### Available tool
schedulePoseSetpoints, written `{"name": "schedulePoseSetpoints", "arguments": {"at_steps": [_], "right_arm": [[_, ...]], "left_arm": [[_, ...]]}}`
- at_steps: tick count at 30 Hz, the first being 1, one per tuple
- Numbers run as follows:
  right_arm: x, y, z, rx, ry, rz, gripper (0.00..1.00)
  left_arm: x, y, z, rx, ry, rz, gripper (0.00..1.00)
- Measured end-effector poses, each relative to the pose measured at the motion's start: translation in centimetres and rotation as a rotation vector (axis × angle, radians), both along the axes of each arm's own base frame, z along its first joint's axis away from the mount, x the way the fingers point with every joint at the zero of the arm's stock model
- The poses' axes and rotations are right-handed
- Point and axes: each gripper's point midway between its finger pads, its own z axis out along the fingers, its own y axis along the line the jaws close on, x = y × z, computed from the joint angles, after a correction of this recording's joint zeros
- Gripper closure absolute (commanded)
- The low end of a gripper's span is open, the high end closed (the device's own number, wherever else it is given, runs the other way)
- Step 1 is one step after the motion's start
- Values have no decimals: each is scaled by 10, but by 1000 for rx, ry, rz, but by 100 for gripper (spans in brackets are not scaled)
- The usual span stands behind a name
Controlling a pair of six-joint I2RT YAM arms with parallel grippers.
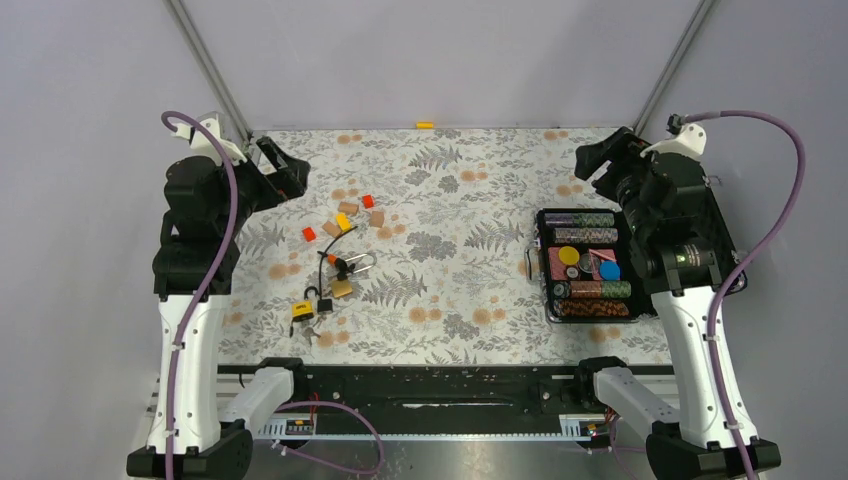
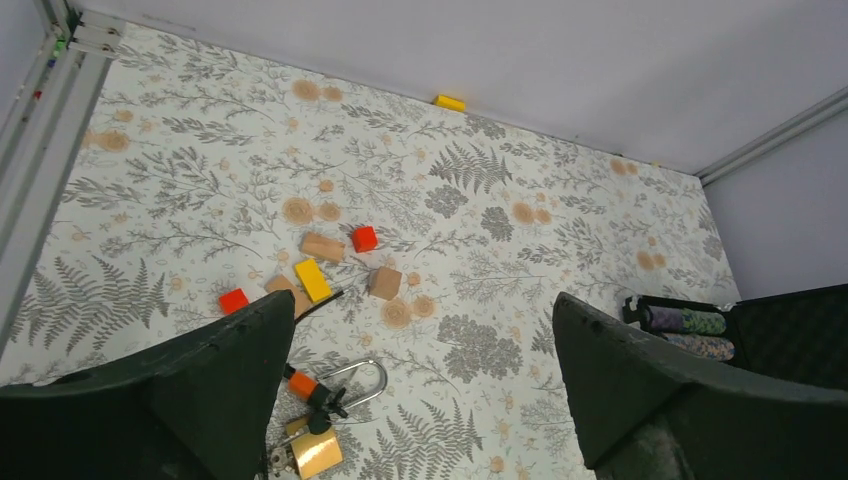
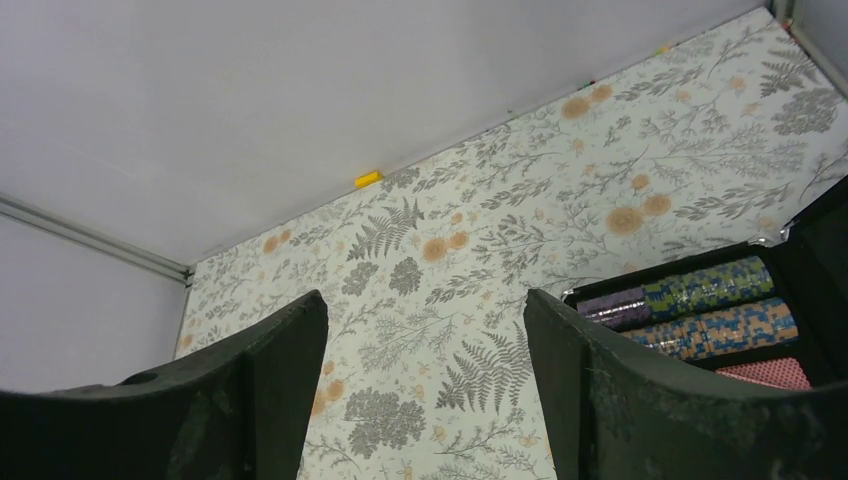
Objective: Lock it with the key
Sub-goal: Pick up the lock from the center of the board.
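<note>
A brass padlock (image 1: 342,287) with an open silver shackle (image 1: 364,263) lies on the floral cloth left of centre. An orange-and-black key (image 1: 340,262) lies across the shackle. Both show at the bottom of the left wrist view: padlock (image 2: 315,452), key (image 2: 303,384). A second, yellow-and-black padlock (image 1: 302,309) with small keys lies nearer the front. My left gripper (image 1: 285,170) (image 2: 422,300) is open and empty, raised at the back left, far from the locks. My right gripper (image 1: 600,160) (image 3: 424,296) is open and empty at the back right.
Red (image 1: 308,233), yellow (image 1: 343,222) and wooden (image 1: 377,217) blocks lie just behind the padlock. A black case (image 1: 541,250) of poker chips sits at the right, under the right arm. A small yellow block (image 1: 426,125) lies at the back edge.
</note>
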Motion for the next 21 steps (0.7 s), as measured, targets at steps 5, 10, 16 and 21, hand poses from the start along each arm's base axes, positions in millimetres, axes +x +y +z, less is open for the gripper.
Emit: {"name": "schedulePoseSetpoints", "arguments": {"at_steps": [5,10,16,21], "right_arm": [[7,8,-12,80,13,13,22],[19,14,-36,162,100,-3,1],[30,22,-76,188,233,8,0],[31,21,-103,165,272,7,2]], "left_arm": [[-3,-5,-4,-29,9,-15,1],[-9,-6,-29,-73,55,-4,1],[-4,-13,-68,-200,189,21,1],[5,-29,-132,-288,341,-22,1]]}}
